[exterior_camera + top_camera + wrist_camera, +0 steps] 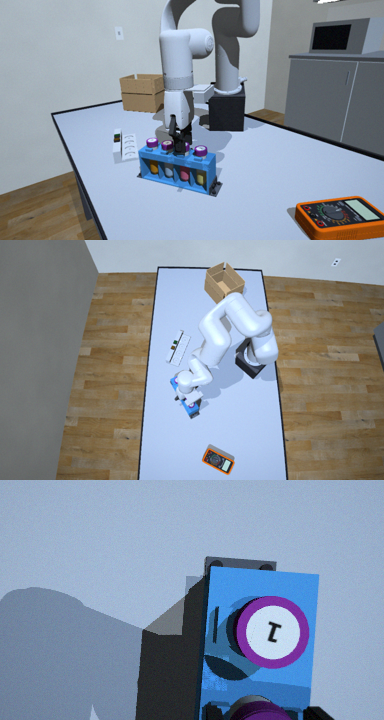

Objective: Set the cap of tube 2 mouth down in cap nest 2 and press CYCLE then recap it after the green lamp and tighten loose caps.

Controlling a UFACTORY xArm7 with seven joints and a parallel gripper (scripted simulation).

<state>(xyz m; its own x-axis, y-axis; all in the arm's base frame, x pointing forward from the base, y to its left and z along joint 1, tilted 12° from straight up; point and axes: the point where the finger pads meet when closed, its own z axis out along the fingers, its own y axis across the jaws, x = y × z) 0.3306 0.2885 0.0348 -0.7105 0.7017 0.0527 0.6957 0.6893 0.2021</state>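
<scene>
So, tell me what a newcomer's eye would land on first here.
The white arm stands out first, bent down over the blue tube rack at mid-table, with its gripper straddling the purple cap of tube 2. Next is the orange multimeter, lying apart toward the table's end.

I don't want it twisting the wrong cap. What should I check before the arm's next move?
1. Gripper on tube 2's cap, not a neighbour: ok; tube 1's cap sits next door in the wrist view.
2. Firm grip on that cap: not ok; the jaws straddle it but stand slightly wider than it.
3. Caps on tube 3 and tube 4: ok.
4. Cap tray nests free of caps: ok.
5. Green lamp and amber lamp unlit: ok, neither looks lit.
6. Path to the CYCLE key: cannot tell; it shows in no view.
</scene>
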